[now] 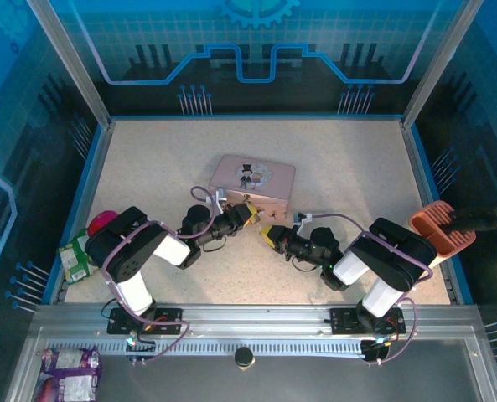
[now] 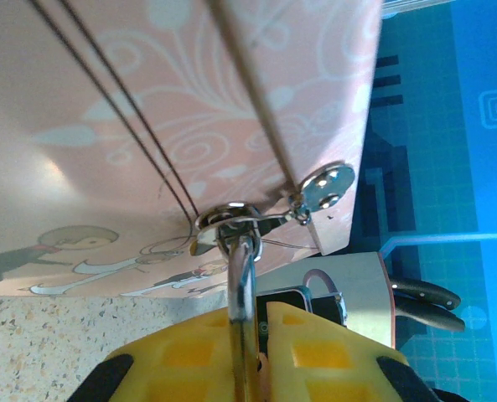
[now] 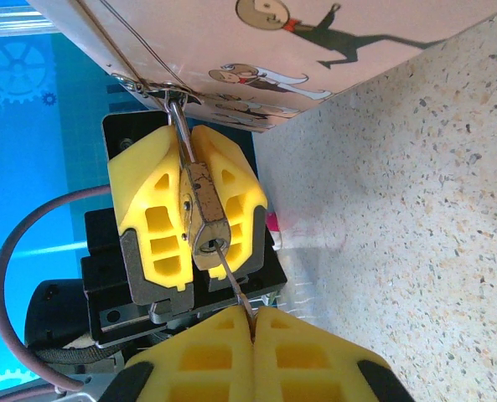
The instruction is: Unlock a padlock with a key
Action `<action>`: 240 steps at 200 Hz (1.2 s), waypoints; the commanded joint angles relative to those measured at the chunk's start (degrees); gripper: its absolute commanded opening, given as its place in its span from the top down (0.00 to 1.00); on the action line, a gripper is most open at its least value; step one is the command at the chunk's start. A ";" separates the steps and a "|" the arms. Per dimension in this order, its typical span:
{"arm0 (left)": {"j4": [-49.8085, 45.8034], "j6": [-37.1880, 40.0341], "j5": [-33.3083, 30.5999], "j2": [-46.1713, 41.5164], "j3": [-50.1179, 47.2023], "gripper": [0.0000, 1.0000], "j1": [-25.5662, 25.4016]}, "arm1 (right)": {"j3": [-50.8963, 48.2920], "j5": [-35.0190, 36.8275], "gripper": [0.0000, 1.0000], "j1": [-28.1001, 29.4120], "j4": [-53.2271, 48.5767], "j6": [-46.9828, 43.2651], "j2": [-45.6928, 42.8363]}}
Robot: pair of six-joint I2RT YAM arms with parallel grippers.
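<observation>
Padlock [image 3: 204, 213]: hangs by its shackle [image 3: 178, 126] from the hasp [image 3: 160, 86] at the 6 o'clock edge of the pink tin [image 1: 252, 180] in the top view. Left gripper [image 3: 187, 151]: fingers clamped on the brass body. Key [image 3: 230, 278]: tip at the keyhole, entering from 5 o'clock, pinched in the right gripper [image 3: 252, 322], whose fingers are closed to a sliver. Speckled table [image 3: 416, 209] lies at 3 o'clock.

The tin [image 1: 254, 184] sits in the middle of the counter [image 1: 357, 167]. The padlock [image 3: 202, 209] hangs at the tin's near edge (from its clasp), between the fingers of the left end effector [image 1: 248, 215]. The key [image 3: 231, 278] bridges the padlock and the right end effector [image 1: 270, 235], just right of the left one.
</observation>
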 commanded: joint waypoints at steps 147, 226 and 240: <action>7.08 -0.13 3.75 -2.09 0.07 1.00 -2.55 | 3.23 -0.65 1.00 -0.90 0.96 -0.79 0.29; 7.10 -0.26 3.77 -2.38 -0.11 1.00 -3.50 | 4.36 -2.09 1.00 -3.35 0.89 -1.33 2.66; 7.10 -0.23 3.63 -2.19 -0.06 1.00 -3.68 | 4.43 -2.06 1.00 -3.55 0.91 -1.70 2.86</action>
